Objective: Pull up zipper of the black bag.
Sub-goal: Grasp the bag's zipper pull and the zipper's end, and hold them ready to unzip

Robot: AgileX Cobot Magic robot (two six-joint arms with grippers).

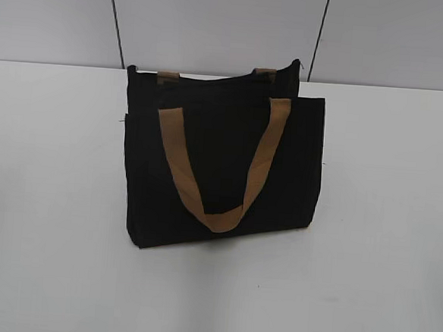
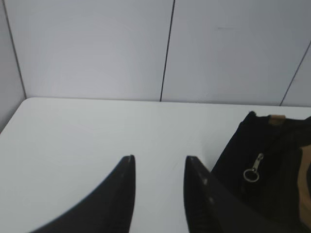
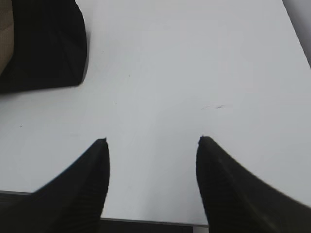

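Note:
The black bag (image 1: 221, 166) stands upright in the middle of the white table, its tan strap handle hanging over its front. The zipper runs along its top edge. Its silver slider and ring pull tab (image 2: 253, 170) show in the left wrist view, near the bag's end (image 2: 272, 170). My left gripper (image 2: 159, 158) is open and empty over the table, left of the bag's end. My right gripper (image 3: 153, 139) is open and empty near the table's front edge, with a corner of the bag (image 3: 43, 43) to its upper left. Neither gripper shows in the exterior view.
The white table (image 1: 367, 260) reaches back to a grey panelled wall (image 1: 216, 21). The table's front edge (image 3: 146, 221) lies just under my right gripper.

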